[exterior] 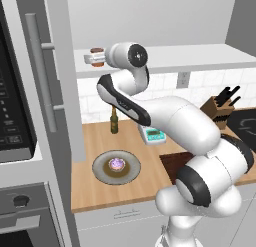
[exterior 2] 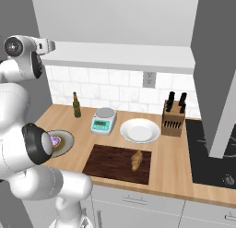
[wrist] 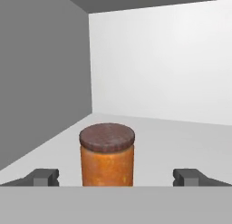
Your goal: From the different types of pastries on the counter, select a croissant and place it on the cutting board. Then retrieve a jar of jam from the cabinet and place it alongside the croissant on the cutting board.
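Note:
The jar of jam point(wrist: 107, 154), orange-brown with a dark reddish lid, stands upright on the white shelf of the cabinet point(exterior: 200, 57). My gripper point(wrist: 118, 177) is open, one fingertip on each side of the jar with a gap to it. From the left base camera the gripper point(exterior: 95, 57) is up at the shelf's left end. The croissant point(exterior 2: 136, 160) lies on the dark cutting board point(exterior 2: 110, 163), near its right side. A round pastry with pink topping point(exterior: 117, 164) rests on a grey plate point(exterior: 102, 173) on the counter point(exterior: 100, 141).
The open cabinet door with its long bar handle point(exterior: 37, 66) stands left of the arm. On the counter are a slim bottle point(exterior 2: 76, 105), a kitchen scale point(exterior 2: 103, 121), a white plate point(exterior 2: 139, 130) and a knife block point(exterior 2: 174, 116). A stovetop point(exterior 2: 207, 148) lies to the right.

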Robot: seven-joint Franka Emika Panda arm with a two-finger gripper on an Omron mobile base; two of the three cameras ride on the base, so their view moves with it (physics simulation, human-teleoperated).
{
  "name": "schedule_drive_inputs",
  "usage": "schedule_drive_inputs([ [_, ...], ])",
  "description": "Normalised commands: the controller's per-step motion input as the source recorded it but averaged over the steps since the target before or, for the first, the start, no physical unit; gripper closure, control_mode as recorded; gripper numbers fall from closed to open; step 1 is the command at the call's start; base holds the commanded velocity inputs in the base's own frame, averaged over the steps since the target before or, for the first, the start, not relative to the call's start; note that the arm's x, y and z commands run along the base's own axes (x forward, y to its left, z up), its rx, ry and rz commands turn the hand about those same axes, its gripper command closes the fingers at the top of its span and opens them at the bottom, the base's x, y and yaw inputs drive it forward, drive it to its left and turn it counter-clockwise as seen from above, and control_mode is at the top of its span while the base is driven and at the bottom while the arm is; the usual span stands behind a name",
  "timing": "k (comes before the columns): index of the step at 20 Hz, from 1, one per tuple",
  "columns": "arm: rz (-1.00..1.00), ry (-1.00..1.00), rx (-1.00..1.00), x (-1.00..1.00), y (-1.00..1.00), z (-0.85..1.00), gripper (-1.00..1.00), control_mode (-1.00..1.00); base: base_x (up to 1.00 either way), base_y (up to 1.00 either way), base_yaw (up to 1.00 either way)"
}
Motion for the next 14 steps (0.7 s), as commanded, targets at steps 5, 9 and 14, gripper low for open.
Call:
schedule_drive_inputs([
  [5,0.00,0.00,0.00,0.00,0.00,-0.08,-1.00,-1.00,0.00,0.00,0.00],
  [9,0.00,0.00,0.00,0.03,0.02,-0.15,-1.00,-1.00,0.00,0.00,0.00],
  [14,0.00,0.00,0.00,0.16,0.05,-0.02,-1.00,-1.00,0.00,0.00,0.00],
])
